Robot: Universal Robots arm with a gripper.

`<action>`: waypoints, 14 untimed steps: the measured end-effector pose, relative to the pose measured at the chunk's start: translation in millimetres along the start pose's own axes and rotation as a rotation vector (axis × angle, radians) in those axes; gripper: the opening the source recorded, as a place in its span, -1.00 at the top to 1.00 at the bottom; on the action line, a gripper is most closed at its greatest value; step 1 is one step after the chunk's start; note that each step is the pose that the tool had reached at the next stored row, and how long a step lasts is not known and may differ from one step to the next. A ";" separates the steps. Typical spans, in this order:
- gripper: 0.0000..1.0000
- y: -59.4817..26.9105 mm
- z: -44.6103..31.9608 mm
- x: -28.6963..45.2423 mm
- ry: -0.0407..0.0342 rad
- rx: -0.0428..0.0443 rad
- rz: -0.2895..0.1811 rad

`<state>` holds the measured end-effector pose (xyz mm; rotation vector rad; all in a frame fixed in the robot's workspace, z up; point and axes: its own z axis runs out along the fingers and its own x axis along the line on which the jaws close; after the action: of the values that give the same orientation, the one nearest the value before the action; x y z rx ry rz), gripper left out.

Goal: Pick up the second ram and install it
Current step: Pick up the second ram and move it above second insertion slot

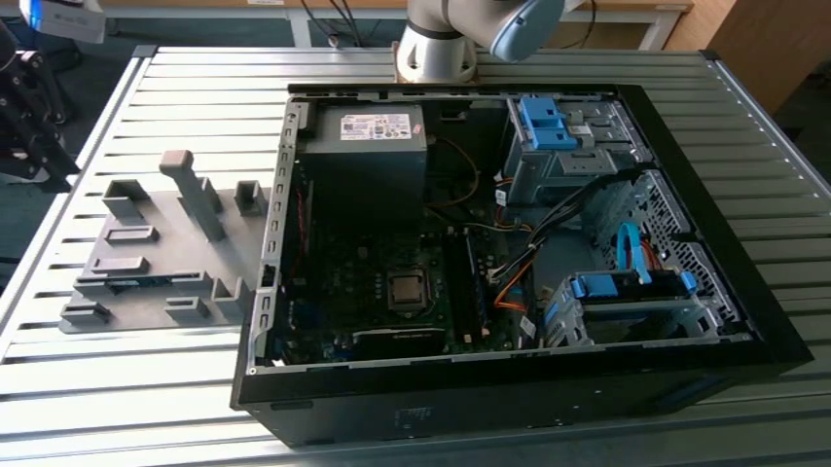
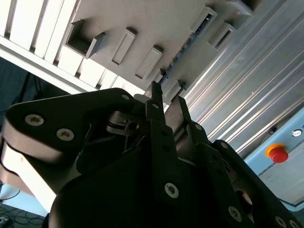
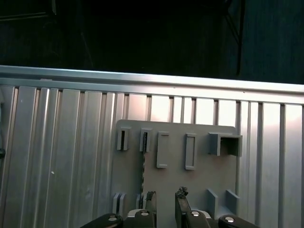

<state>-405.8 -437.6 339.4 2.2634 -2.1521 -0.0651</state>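
PSU point(image 1: 370, 146) in PC case point(image 1: 493, 413), tray point(image 1: 166, 261) beside

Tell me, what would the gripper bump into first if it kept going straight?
Probably the pale grey plastic holder plate on the slatted metal table; the open gripper points at it, though depth is unclear.

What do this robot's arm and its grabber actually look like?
The arm is a silvery-grey tube with a pale blue joint cap. The gripper is black, bulky, studded with silver screws, ending in two thin black fingers.
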 end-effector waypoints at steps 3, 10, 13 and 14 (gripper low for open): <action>0.44 -0.2 3.1 0.3 0.0008 0.0000 -0.017; 0.69 0.9 12.0 1.5 0.0019 0.0068 -0.031; 0.69 2.0 15.3 2.9 -0.0002 0.0113 -0.031; 0.69 2.2 15.9 3.4 -0.0052 0.0123 -0.031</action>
<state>-408.5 -440.8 323.5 2.3059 -2.1261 -0.0585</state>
